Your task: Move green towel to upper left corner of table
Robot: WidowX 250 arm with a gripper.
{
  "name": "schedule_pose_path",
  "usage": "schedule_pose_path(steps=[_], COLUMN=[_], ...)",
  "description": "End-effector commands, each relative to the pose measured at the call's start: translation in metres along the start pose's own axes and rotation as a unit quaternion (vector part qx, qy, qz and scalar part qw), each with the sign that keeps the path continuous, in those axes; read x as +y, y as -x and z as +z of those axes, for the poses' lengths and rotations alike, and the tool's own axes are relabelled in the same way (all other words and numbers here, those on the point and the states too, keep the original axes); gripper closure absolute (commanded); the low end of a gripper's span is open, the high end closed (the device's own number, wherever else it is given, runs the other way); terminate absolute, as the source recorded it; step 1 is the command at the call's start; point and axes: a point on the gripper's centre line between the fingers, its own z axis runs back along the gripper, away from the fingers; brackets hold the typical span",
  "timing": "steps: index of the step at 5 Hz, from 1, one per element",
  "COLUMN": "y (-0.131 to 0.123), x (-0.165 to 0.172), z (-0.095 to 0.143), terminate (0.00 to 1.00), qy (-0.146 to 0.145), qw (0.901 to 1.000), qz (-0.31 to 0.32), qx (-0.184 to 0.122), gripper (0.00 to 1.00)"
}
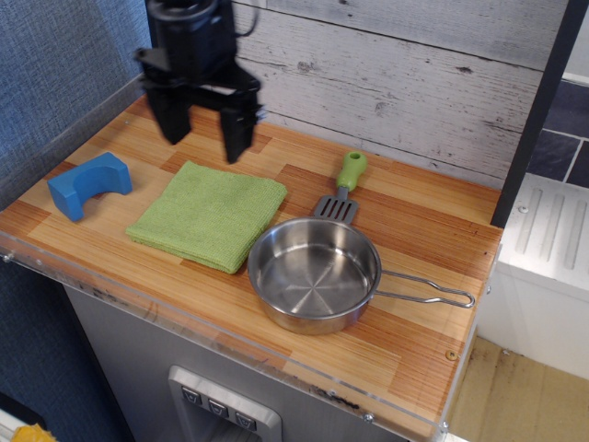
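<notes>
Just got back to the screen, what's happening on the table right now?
The claw is open and holds nothing, hanging above the far edge of the green towel. The towel lies flat and folded on the table, between the blue block and the steel pan. A green-handled spatula lies behind the pan. The upper left corner isn't reached yet.

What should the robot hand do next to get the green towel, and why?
Probably go straight down onto the green towel. The gripper hangs open above the towel's far edge, holding nothing, and its fingers are not touching the cloth. The towel lies flat on the table beside the pan, so it has to be pinched before it can go to the corner.
</notes>
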Motion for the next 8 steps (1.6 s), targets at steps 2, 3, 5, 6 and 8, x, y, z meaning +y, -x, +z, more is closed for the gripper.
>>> schedule_pose_path(steps=[2,3,5,6,8], y=[0.013,0.018,0.022,0.025,0.01], x=[0.011,0.012,0.015,0.015,0.024], z=[-0.043,-0.055,-0.075,-0.077,-0.075], terminate=[0.0,0.0,0.0,0.0,0.0], qy=[-0.026,-0.032,-0.03,-0.03,-0.019], qw=[0.9979,0.9964,0.9966,0.9979,0.9971], qz=[0.004,0.0,0.01,0.028,0.074], qx=[0.058,0.078,0.076,0.051,0.006], gripper=[0.0,0.0,0.0,0.0,0.0])
